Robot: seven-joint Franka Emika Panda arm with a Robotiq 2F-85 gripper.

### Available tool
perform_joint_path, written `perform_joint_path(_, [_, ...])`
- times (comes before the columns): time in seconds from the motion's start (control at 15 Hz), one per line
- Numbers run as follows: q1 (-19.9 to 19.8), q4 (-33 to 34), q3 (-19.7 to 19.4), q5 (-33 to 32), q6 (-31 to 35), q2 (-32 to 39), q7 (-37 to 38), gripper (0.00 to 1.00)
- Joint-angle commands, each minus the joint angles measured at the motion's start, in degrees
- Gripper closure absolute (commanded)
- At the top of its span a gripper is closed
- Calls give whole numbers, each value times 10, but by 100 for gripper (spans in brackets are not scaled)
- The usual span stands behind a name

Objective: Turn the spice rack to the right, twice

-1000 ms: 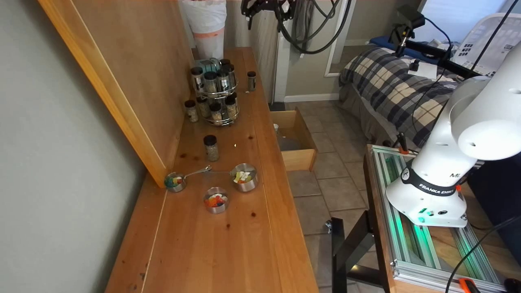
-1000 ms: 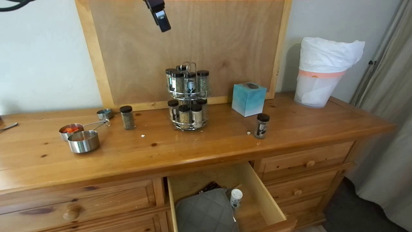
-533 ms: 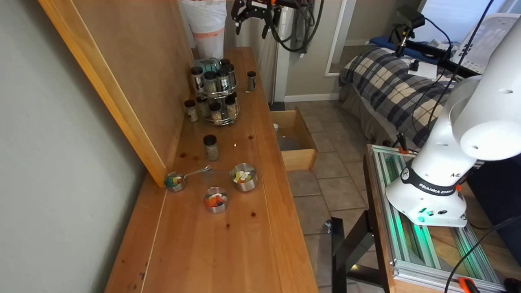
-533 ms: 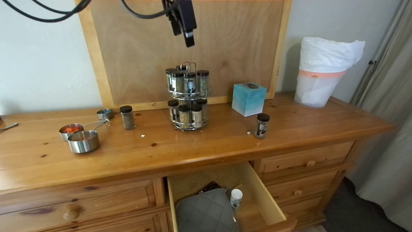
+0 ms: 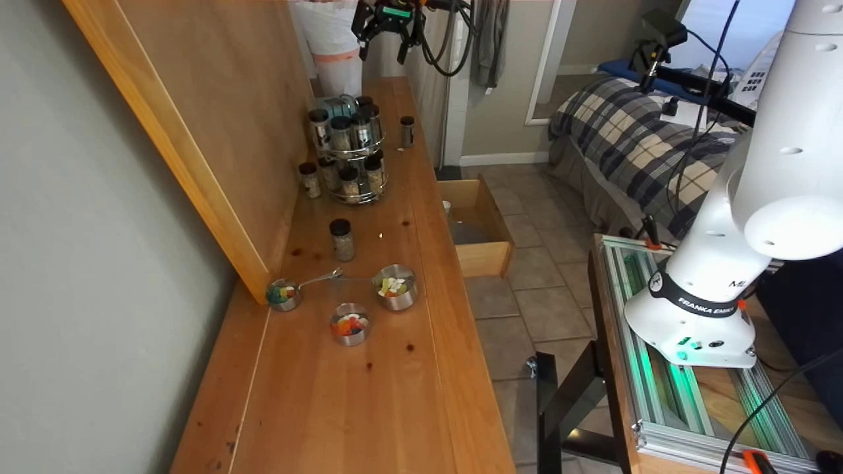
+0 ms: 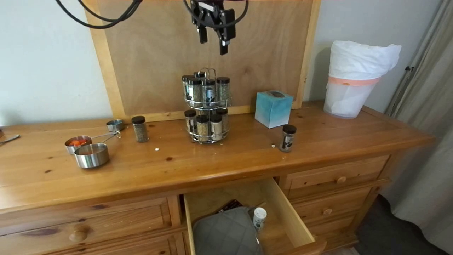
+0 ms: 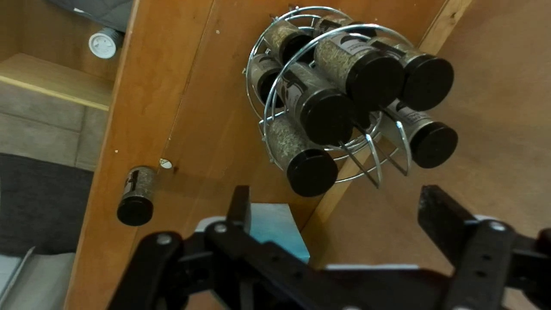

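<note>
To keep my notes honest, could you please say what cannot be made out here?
Rack: core largely hidden by its jars in both exterior views.
Labels: too blurred to read in the wrist view.
Arm: stretch above the gripper cut off by the top edge in both exterior views.
Dark item: partly hidden by the grey pad in an exterior view.

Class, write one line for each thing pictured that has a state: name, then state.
Gripper: open, holding nothing
Spice rack: upright, both tiers loaded
Loose jars: upright, capped
Measuring cups: uncovered, holding coloured pieces
Middle drawer: pulled open
Top right-hand drawer in an exterior view: shut
Blue box: upright
Bin: lined with white bag
</note>
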Motion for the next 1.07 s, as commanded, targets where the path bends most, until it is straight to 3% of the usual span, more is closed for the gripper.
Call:
perform_joint_path(0.0, [-2, 107, -5, 11, -47, 75, -21, 0])
perform_joint_path(0.2, [-2, 149, -1, 13, -32, 117, -18, 3])
perform_joint_path(0.67, [-5, 206, 9, 18, -32, 181, -11, 47])
perform_joint_path(1.0, [-8, 223, 20, 27, -31, 196, -16, 40])
